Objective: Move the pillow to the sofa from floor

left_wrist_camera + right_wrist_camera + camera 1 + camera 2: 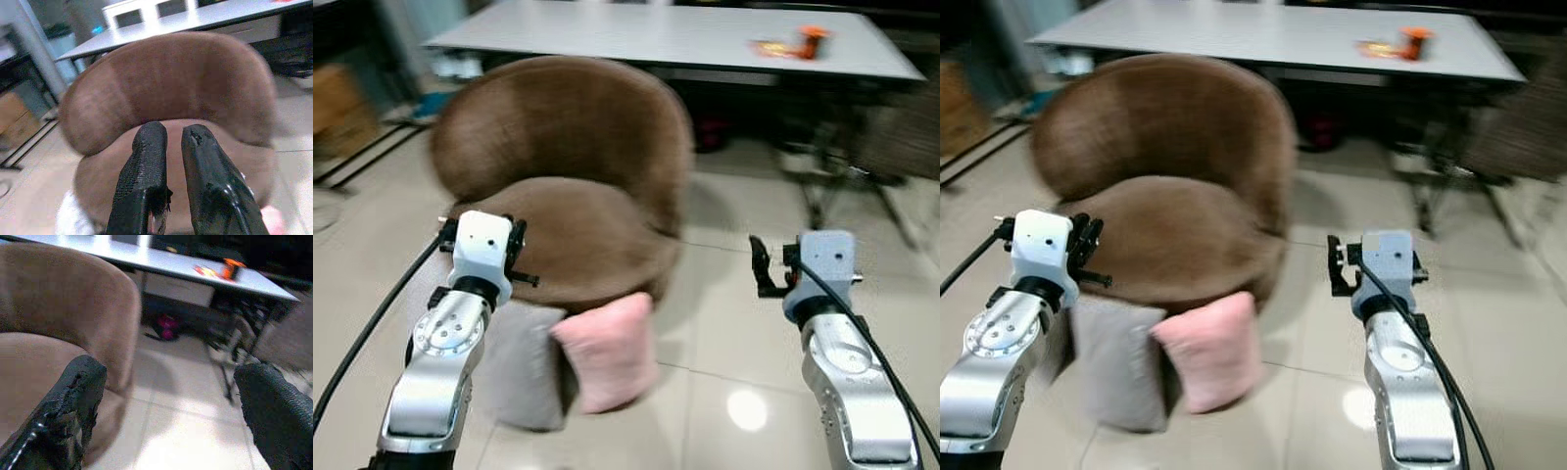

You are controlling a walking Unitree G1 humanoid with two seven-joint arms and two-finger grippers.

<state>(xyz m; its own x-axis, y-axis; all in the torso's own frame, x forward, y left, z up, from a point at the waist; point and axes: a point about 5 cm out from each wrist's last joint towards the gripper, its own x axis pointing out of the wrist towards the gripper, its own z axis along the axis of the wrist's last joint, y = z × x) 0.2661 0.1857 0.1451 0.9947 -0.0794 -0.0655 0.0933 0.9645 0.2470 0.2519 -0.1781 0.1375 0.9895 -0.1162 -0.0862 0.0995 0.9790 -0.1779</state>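
While our left gripper [168, 142] hovers over the brown sofa [578, 186] seat, fingers nearly closed on nothing, our right gripper [168, 396] hangs wide open and empty beside it; the pink pillow [607, 348] leans on the tiled floor [724, 323] against the sofa's front

Two silver arms raised forward, forearms rising from the lower corners, wrists level. Left hand [168, 147] held ahead of its white wrist block, the two black fingers [142, 181] nearly together, a narrow slit between them. Right hand [171, 401] out on the right side, fingers [73, 401] spread wide apart, nothing between them. Black cables trailing back along both forearms.
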